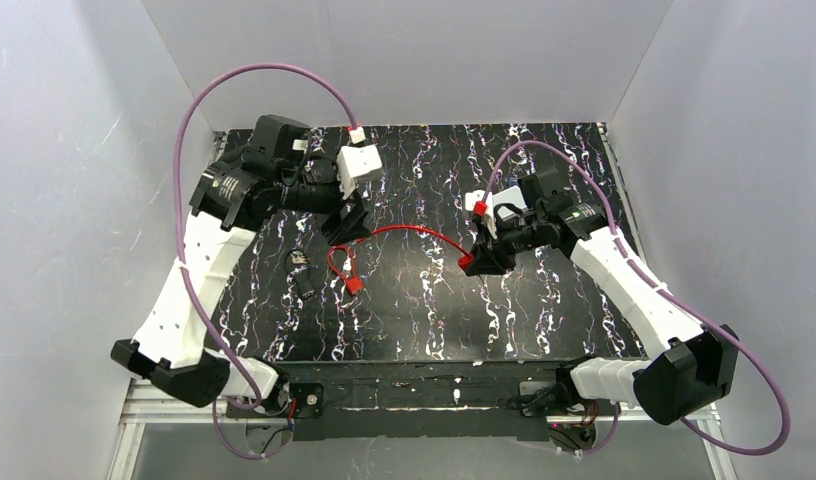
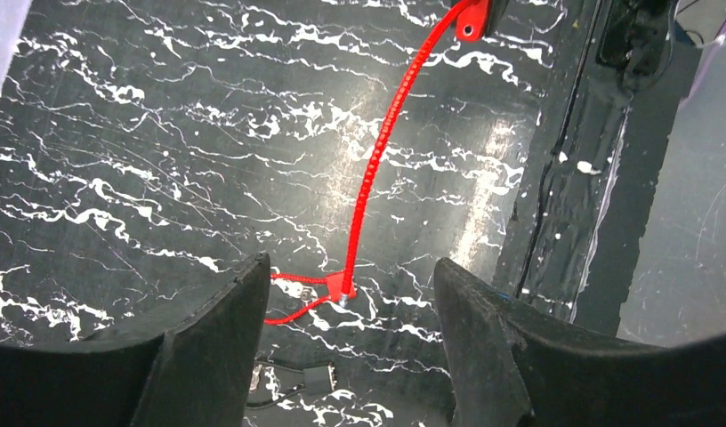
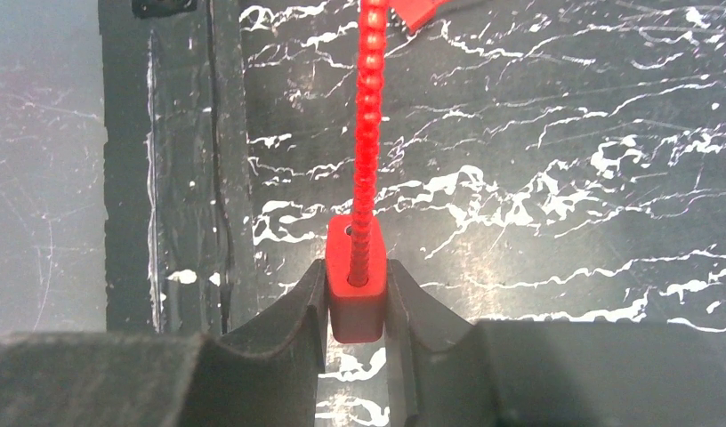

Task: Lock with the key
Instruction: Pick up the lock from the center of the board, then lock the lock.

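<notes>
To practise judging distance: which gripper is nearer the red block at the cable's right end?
Right. The right gripper's fingers clamp the red block between them. The left gripper hangs open, apart from it, over the red cable's other end on the table.

L gripper (image 1: 346, 226) hangs over the back-left of the black marbled mat (image 1: 544, 320), right by the red cord (image 1: 409, 230). Cord arcs across to the red lock body (image 1: 466, 262), pinched at the R gripper (image 1: 481, 257) tip. Cord's other end loops down to a red tag (image 1: 353, 285). Small black bits (image 1: 299, 259) lie just left of the loop.
</notes>
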### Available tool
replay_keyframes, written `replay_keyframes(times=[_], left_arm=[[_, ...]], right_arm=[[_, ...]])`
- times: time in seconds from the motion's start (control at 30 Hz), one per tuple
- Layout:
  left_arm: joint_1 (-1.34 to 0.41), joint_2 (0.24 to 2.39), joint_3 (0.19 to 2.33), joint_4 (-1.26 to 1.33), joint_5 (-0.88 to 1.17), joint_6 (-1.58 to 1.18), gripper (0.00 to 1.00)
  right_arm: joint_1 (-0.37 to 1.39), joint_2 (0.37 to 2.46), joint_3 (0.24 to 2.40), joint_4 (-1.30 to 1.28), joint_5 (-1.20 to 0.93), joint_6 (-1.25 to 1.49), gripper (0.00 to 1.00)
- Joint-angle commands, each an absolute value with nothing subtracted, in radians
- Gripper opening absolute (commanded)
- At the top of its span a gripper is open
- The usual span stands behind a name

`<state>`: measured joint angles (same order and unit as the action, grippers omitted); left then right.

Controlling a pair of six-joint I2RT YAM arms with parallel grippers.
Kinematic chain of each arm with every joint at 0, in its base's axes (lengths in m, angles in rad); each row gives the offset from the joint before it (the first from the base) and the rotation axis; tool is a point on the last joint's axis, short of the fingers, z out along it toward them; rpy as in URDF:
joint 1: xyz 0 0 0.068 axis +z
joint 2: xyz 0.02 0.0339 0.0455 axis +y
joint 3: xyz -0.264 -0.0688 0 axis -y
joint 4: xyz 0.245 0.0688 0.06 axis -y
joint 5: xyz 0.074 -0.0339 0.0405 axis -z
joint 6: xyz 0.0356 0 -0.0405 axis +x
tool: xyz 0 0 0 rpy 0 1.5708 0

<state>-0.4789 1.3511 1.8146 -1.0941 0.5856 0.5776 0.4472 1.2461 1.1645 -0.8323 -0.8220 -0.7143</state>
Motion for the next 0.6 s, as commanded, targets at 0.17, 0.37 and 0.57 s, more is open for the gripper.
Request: replay_keyframes(times=[0.17, 0.37, 0.57], left_arm=[[-0.484, 1.428, 1.848, -1.228, 0.595, 0.667, 0.6], [-0.505, 1.442, 1.806, -1.241, 0.583, 0.683, 0.52], [-0.529, 1.461, 1.788, -1.268, 0.56, 0.707, 0.43]], right_arm=[[0.468, 1.218, 1.226, -0.876, -0.832, -0.743, 0.01], [0.479, 1.209, 1.226, -0.855, -0.833, -0.714, 0.01], [0.487, 1.204, 1.23, -0.838, -0.827, -0.691, 0.01]])
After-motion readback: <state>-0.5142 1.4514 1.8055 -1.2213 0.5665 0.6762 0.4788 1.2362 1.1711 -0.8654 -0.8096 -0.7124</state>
